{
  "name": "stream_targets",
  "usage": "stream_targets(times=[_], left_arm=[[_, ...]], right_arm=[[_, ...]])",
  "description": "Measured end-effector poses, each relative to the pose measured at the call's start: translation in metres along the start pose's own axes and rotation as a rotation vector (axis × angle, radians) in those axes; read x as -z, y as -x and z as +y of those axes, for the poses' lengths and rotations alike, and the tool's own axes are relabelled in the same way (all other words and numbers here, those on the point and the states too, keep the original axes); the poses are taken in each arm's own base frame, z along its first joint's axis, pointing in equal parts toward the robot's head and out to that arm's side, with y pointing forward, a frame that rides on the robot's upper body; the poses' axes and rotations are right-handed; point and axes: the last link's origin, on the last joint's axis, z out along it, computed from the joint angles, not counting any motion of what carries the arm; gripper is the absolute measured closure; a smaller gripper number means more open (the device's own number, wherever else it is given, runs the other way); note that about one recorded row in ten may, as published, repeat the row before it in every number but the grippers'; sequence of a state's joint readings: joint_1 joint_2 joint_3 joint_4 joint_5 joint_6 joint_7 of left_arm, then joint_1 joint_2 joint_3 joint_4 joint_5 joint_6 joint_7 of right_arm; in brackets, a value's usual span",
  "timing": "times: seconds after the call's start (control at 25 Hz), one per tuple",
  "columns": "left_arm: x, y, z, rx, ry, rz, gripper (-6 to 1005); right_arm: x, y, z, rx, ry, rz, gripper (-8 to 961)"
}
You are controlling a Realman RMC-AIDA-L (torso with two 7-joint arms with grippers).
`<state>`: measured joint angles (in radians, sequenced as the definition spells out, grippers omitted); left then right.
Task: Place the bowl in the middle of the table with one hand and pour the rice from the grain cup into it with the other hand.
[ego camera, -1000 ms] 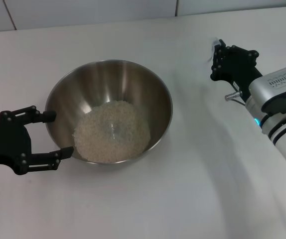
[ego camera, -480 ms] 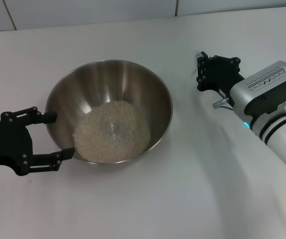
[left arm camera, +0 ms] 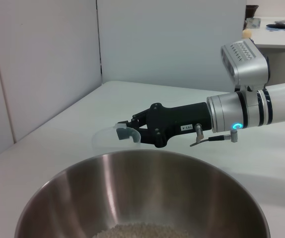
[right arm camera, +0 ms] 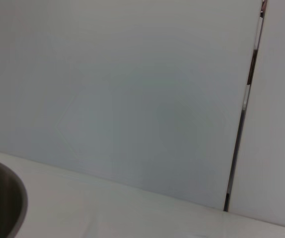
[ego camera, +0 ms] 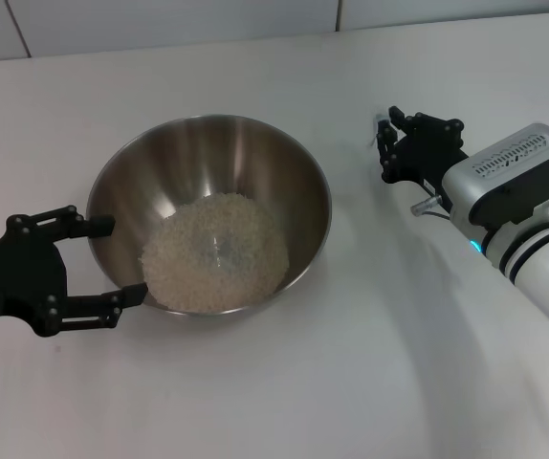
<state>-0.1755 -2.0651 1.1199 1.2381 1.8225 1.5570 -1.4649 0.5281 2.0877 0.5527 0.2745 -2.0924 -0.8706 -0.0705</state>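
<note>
The left end effector (ego camera: 112,260) sits at the near-left side of the stainless-steel mixing bowl (ego camera: 208,153), its two black fingers spread wide. Both fingertips reach over the bowl's rim without clamping it.

The bowl stands upright on the white bench (ego camera: 351,382), toward the left of its middle. Inside it, the rice (ego camera: 215,251) forms a pale mound over the bottom, leaning slightly toward the near wall, with the brushed upper walls bare above it. From the left wrist view the bowl's rim (left arm camera: 142,163) fills the foreground, with a strip of rice (left arm camera: 142,230) just showing inside.

Farther back and to the right of the bowl, well apart from its rim, the right end effector (ego camera: 389,143) is raised above the bench and points toward the bowl. It is closed on the translucent grain cup (left arm camera: 115,136), whose flat handle sits between the fingers while the clear body juts out beyond the fingertips. The cup looks empty in the left wrist view. In the head view, only a small pale bit of the cup (ego camera: 383,125) shows at the end effector's tip.

The right wrist view catches a sliver of the bowl's edge (right arm camera: 6,203), with a pale panelled wall (right arm camera: 132,99) behind it.
</note>
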Motion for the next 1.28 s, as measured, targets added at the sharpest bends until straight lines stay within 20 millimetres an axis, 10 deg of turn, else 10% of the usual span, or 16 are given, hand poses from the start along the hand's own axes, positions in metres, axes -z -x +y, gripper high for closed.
stream_targets(times=[0.68, 1.28], left_arm=[[-0.001, 0.001, 0.000, -0.001, 0.003, -0.009, 140], [0.003, 0.002, 0.001, 0.002, 0.004, -0.011, 140]], right_arm=[[0.029, -0.014, 0.005, -0.065, -0.022, -0.022, 240], [0.109, -0.011, -0.001, -0.121, -0.055, -0.254, 121]])
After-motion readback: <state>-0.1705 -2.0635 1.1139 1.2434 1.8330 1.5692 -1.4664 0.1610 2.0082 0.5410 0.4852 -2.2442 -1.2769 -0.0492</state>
